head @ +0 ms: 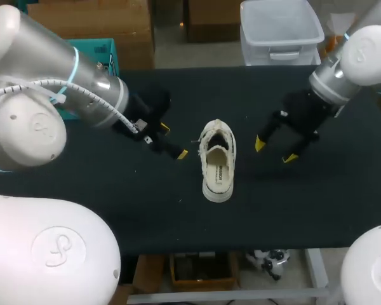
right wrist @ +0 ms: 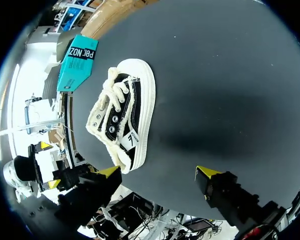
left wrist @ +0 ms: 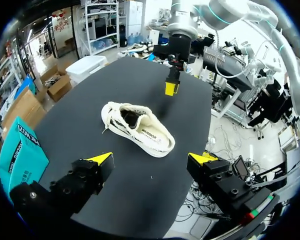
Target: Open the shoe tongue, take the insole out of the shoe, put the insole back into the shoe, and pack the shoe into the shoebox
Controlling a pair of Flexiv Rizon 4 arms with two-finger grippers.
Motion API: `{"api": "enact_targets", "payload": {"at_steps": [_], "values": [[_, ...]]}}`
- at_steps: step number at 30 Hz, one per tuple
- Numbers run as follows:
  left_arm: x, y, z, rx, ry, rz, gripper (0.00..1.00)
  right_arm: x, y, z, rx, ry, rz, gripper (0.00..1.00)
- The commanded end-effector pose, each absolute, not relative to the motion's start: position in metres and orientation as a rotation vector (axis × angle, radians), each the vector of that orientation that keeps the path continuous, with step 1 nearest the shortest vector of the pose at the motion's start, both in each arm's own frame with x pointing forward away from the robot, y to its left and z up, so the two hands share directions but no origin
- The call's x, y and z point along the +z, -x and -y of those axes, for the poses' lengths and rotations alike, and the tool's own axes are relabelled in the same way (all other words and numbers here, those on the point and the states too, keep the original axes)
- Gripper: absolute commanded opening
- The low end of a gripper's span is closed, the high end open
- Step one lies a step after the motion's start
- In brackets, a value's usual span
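A white and black canvas shoe [head: 217, 159] stands at the middle of the black table [head: 114, 203]. A white printed insole [head: 220, 173] shows in its opening. My left gripper [head: 173, 141] hovers open just left of the shoe, with nothing between its fingers. In the left wrist view the shoe [left wrist: 137, 128] lies ahead of that gripper [left wrist: 151, 159]. To the shoe's right, my right gripper [head: 275, 150] is open and empty. Its own view shows the shoe [right wrist: 122, 122] ahead of its gripper [right wrist: 158, 172]. A teal shoebox [left wrist: 20, 150] [right wrist: 77, 62] sits beside my left arm.
The table's near half [head: 197, 222] is bare black cloth. In the head view my left arm [head: 95, 95] covers most of the shoebox.
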State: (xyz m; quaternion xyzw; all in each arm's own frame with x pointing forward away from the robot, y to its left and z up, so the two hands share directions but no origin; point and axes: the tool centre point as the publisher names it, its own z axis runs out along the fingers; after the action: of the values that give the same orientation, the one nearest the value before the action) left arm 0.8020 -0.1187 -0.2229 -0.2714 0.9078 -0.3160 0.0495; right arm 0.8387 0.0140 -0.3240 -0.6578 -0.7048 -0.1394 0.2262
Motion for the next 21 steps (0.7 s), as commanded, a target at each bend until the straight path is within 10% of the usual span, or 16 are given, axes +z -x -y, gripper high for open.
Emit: {"api": "enact_targets", "payload": {"at_steps": [1, 21], "values": [[-0.236, -0.814, 0.133, -0.797, 0.998, -2.797, 1.0, -0.322, -0.832, -0.011, -0.509, 1.9, 2.012, 1.0], [-0.269, -0.835, 0.157, -0.63, 1.387, -2.794, 1.0, -0.312, -0.827, 0.012, -0.34, 1.646, 2.414, 1.0]]}}
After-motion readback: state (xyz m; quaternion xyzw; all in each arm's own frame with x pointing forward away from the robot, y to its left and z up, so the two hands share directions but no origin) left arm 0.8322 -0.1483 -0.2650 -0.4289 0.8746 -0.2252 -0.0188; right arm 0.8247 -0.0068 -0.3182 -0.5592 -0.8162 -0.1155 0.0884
